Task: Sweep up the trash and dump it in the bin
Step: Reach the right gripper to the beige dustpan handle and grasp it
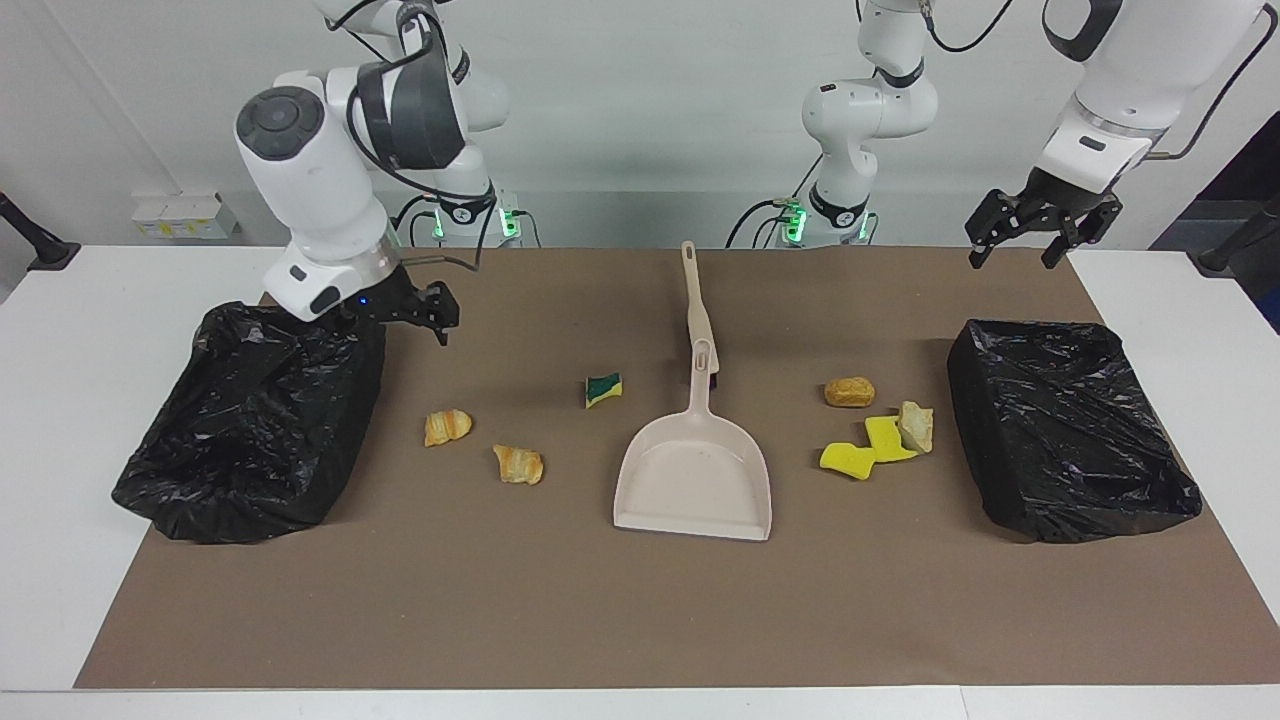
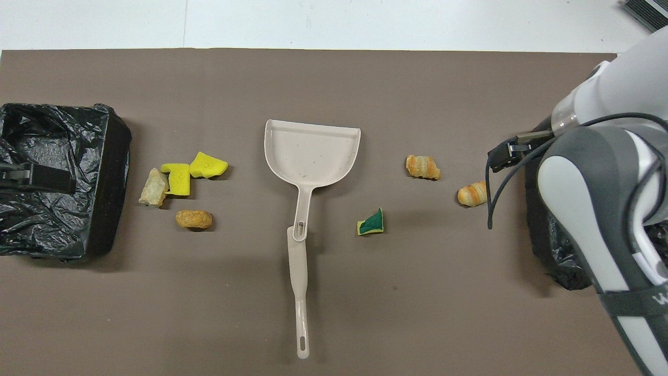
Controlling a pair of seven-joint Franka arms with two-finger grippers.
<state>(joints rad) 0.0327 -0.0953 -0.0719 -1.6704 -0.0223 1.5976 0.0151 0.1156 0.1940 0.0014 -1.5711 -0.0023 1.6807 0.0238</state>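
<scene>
Both grippers are sitting empty with fingers spread, nothing gripped. Right gripper (image 1: 405, 318) is hanging well up over the brown mat (image 1: 640, 610), right at the inner edge of the black-bagged bin (image 1: 250, 420) at the right arm's end of the table; it is not touching the bag. In the overhead view the right arm is covering most of that bin, but the gripper itself is showing there. Left gripper (image 1: 1035, 232) is waiting up in the air over the corner of the mat nearest the left arm, above the second bagged bin (image 1: 1070, 430).

Trash is all lying on the mat, none in either bin or in the dustpan:
- Two croissant pieces (image 1: 447, 427) (image 1: 519, 465) are lying between the dustpan and the right arm's bin, apart from each other.
- Green-backed sponge piece (image 1: 603, 389) is lying beside the dustpan handle, toward the right arm's end.
- Brown bun (image 1: 849, 392) is lying alone toward the left arm's end, nearer the robots than the cluster below.
- Two yellow sponge pieces (image 1: 846, 459) (image 1: 886, 437) and a pale chunk (image 1: 916, 426) are lying bunched together and touching, just beside the left arm's bin.

Dustpan (image 1: 695, 480) is lying flat mid-mat, mouth pointing away from the robots, handle toward them. Brush (image 1: 696, 300) is lying in line with it, its head tucked under the dustpan handle end and its own handle pointing at the robots.
</scene>
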